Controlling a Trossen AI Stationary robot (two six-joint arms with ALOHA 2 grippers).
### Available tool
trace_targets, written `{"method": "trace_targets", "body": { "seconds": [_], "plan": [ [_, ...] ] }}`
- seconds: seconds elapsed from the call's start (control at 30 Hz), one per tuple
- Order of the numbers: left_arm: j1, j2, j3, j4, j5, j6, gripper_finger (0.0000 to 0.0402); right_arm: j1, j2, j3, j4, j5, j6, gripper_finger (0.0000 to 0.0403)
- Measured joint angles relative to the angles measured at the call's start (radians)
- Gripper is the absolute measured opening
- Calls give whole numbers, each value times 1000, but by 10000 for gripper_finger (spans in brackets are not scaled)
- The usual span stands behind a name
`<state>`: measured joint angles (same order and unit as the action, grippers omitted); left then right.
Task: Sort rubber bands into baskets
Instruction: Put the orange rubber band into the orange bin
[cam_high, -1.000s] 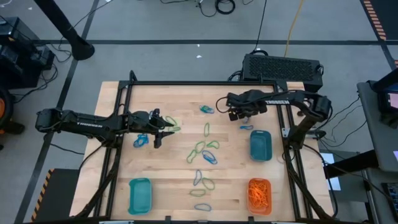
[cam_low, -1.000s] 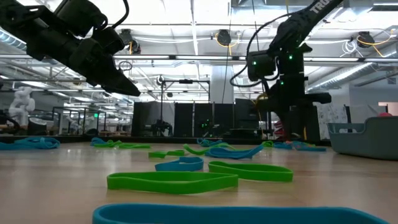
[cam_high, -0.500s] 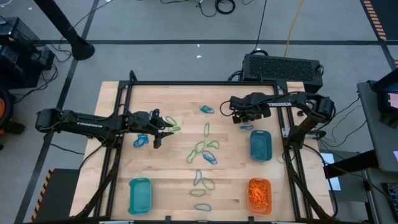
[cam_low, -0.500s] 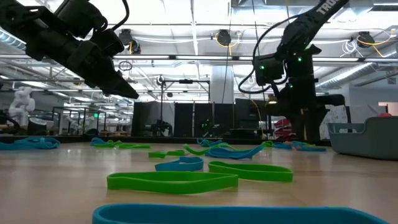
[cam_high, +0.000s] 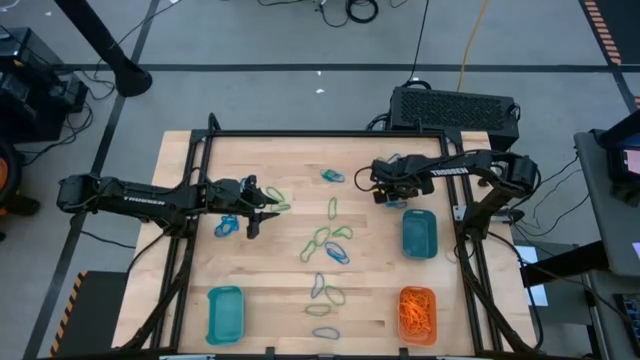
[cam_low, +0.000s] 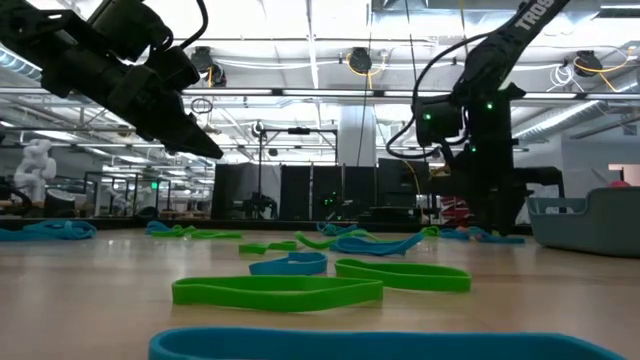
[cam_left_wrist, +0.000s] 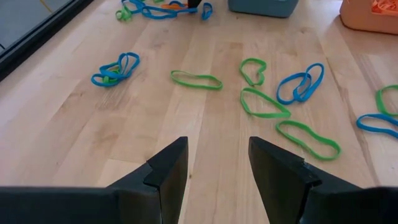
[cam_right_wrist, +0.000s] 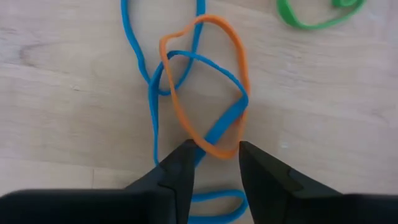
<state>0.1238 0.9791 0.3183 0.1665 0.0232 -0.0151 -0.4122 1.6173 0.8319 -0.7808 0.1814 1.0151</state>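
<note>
Reaching down at the table's far right, our right gripper (cam_right_wrist: 213, 155) stands with fingers parted around an orange rubber band (cam_right_wrist: 205, 81) tangled with a blue rubber band (cam_right_wrist: 186, 74), just beyond the teal basket (cam_high: 419, 235). Our left gripper (cam_left_wrist: 217, 168) hovers spread at the left, above the wooden table (cam_high: 270, 270).

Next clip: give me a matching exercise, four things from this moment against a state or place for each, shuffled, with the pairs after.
Things:
1. orange plastic basket
2. teal-blue plastic basket near the left front corner
3. right gripper
4. left gripper

States or places:
A. open above bare wood, nothing between its fingers
B. holds a heap of orange rubber bands
C. low over a tangle of an orange rubber band and a blue rubber band
D. no rubber bands showing in it

Pairs: 1-B, 2-D, 3-C, 4-A
</note>
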Motion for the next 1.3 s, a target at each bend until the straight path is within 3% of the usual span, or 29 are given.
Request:
{"method": "trace_targets", "body": {
  "seconds": [0.3,0.57,1.03,1.3],
  "plan": [
    [0,0,0,0,0,1,178,0,-1,-12,0,0,-5,74],
    [0,0,0,0,0,1,178,0,2,20,-71,-1,-54,6],
    [0,0,0,0,0,1,178,27,2,296,-401,60,-69,1],
    [0,0,0,-3,3,0,178,186,0,487,-626,-37,-10,0]
  ]
}}
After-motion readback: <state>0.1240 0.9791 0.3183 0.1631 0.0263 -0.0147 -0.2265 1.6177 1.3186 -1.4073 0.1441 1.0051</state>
